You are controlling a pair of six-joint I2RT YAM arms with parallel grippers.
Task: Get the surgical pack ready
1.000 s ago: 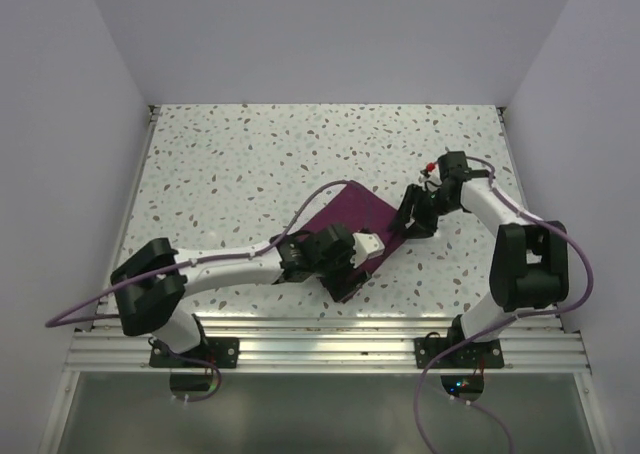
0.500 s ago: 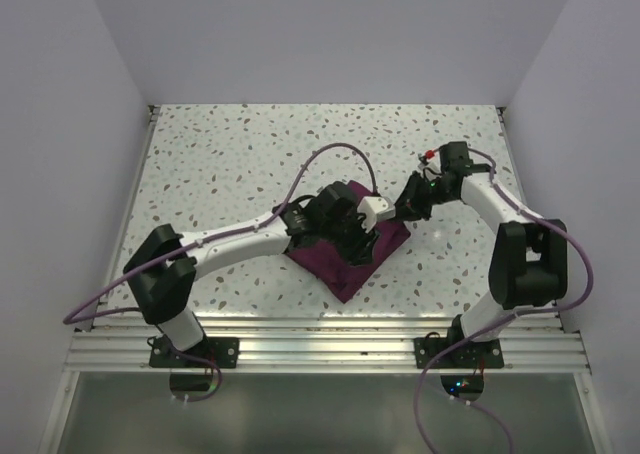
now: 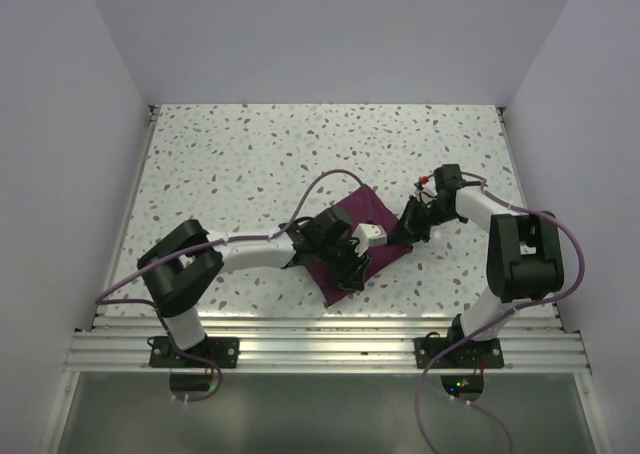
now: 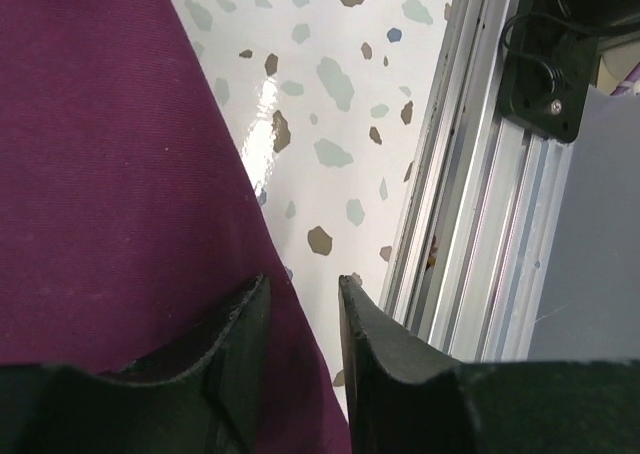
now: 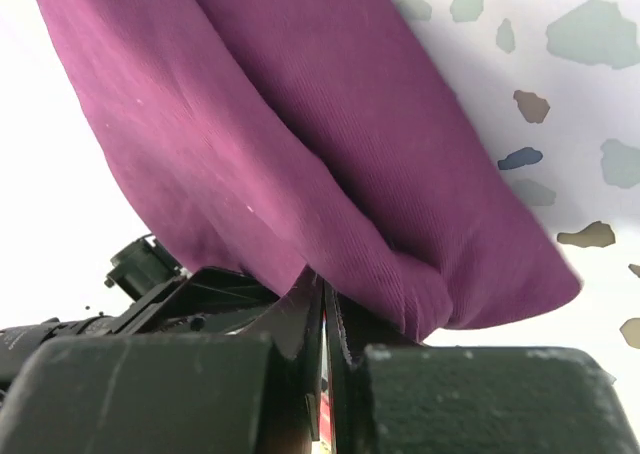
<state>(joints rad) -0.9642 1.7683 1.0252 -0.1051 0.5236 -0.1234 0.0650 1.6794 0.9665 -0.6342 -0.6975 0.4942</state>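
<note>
Maroon cloth bundle (image 3: 366, 210) lies folded on the speckled table (image 3: 240, 164), front-centre, between the two arms. R gripper (image 5: 322, 292) is clamped tight on a fold at the bundle's right corner, w/ fabric bunching over its jaws. L gripper (image 4: 298, 292) sits at the bundle's near-side edge, jaws partway apart, and the cloth edge runs through the gap; can't tell if it actually pinches. Handling, as a guess: soft, light, limp woven fabric w/ no stiffness, so it'll sag and its layers may slide on each other. Prob. not fragile or slippery. Best taken at corners or a doubled edge, both sides at once, kept low. Hidden: L arm covers much of the bundle in the top view. No contents show, the no. of folds is unclear, and the wrist views only catch small patches.
</note>
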